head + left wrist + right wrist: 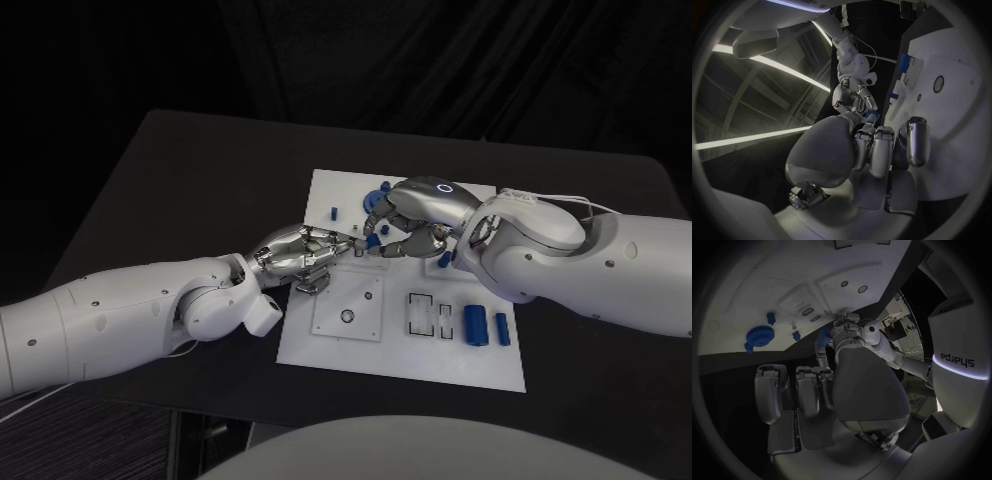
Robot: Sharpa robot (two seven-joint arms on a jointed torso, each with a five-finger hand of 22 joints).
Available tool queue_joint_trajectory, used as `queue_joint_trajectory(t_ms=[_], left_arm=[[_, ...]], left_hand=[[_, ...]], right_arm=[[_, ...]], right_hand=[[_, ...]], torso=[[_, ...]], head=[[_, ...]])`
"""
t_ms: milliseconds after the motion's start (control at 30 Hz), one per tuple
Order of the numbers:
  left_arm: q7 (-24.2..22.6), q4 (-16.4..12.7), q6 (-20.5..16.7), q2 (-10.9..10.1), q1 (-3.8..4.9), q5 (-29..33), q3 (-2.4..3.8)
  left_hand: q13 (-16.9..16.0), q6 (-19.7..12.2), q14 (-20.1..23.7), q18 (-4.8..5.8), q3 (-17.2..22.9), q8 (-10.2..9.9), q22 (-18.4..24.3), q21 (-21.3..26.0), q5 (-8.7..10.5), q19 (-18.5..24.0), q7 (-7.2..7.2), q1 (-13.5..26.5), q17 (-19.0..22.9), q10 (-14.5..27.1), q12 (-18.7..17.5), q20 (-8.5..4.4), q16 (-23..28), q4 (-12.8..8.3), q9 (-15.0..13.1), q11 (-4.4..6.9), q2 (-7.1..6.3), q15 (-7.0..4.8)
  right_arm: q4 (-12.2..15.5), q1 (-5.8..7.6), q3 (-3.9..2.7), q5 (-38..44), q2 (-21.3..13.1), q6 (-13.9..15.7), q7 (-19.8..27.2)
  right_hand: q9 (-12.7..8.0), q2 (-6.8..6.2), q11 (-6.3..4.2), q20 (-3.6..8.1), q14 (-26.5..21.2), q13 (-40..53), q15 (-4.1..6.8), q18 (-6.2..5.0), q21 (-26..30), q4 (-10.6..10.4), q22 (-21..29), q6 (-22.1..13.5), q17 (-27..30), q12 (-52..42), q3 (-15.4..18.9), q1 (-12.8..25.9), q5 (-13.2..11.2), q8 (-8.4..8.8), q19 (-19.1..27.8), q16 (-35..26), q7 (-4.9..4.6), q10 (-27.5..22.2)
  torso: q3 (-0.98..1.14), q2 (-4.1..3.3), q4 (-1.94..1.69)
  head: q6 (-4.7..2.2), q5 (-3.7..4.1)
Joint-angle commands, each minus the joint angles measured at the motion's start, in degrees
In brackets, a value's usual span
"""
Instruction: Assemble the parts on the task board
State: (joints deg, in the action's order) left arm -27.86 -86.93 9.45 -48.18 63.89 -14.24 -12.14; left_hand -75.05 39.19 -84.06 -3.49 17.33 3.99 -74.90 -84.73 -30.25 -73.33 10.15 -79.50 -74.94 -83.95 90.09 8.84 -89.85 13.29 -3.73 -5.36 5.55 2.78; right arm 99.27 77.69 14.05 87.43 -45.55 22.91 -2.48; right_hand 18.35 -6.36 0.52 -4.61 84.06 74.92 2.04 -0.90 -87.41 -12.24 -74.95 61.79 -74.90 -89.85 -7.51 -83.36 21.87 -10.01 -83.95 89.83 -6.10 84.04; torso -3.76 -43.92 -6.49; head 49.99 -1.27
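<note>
Both hands meet over the middle of the white board (418, 350) in the head view. The left hand (300, 255) reaches in from the left, the right hand (418, 215) from the far right, and their fingertips come together on a small blue part (372, 240). Which hand truly carries that part is hard to tell from here; both appear to pinch it. The board lies in the middle of the black table (173, 180). It is a white plate with a square raised panel (351, 308) near the left hand, bearing a round hole. To the right of it are rectangular slots (420, 313), and beside those two blue blocks (476, 322) lie on the board near its right edge. On the far side a round blue gear (382, 197) sits on the board, with a small blue peg (333, 212) to its left.

From the left wrist, the left hand (879, 150) has its fingers curled forward, and the right hand (853, 100) faces it, a blue piece (871, 118) between their tips. The board (954, 115) shows blue blocks (906, 62) far off.

From the right wrist, the right hand (811, 390) points its fingers at the left hand (851, 330), with a blue part (823, 337) pinched where they meet. The gear (759, 336) and small blue pegs (771, 317) sit on the board (786, 285).
</note>
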Motion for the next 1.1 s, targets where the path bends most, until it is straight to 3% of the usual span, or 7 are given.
queue_joint_trajectory(t_ms=[33, 1100], left_arm=[[-0.20, -0.11, 0.05, 0.19, -0.09, 0.18, 0.06], [0.18, 0.06, 0.28, 0.26, -0.13, 0.18, 0.06]], left_hand=[[-14.95, -0.42, -5.94, 0.29, 0.01, -0.22, -5.99, 0.21, 0.38, 0.13, 0.16, 0.51, -15.06, -6.05, -0.09, 0.34, -0.15, 0.19, 0.08, -0.26, 0.05, 0.48], [-14.95, -0.67, -5.94, 0.28, -0.04, -0.37, -5.97, 0.28, 0.44, 0.21, 0.60, 0.70, -15.06, -6.05, -0.09, 0.61, -0.15, 0.46, 0.15, -0.64, 0.20, 0.80]], right_arm=[[0.48, -0.07, -0.03, -0.02, 0.06, 0.58, 0.62], [-0.43, -0.07, -0.03, -0.02, 0.20, -0.38, -0.12]], right_hand=[[0.05, 0.07, -0.01, 0.47, 5.94, 15.08, 0.29, 0.04, 0.01, -0.29, -13.89, 1.57, -15.10, -0.15, -0.17, -0.21, -0.21, -0.13, -3.71, 0.17, 1.82, 5.96], [0.19, 0.13, -0.01, 0.47, 5.94, 15.08, 0.30, -0.06, 0.35, -0.18, -13.74, 1.53, -15.10, -0.15, -0.32, -0.52, -0.31, -0.08, -3.42, 0.17, 1.79, 5.96]], torso=[[0.01, 0.01, -0.03], [0.01, 0.01, -0.06]], head=[[0.01, -0.08], [0.01, -0.08]])
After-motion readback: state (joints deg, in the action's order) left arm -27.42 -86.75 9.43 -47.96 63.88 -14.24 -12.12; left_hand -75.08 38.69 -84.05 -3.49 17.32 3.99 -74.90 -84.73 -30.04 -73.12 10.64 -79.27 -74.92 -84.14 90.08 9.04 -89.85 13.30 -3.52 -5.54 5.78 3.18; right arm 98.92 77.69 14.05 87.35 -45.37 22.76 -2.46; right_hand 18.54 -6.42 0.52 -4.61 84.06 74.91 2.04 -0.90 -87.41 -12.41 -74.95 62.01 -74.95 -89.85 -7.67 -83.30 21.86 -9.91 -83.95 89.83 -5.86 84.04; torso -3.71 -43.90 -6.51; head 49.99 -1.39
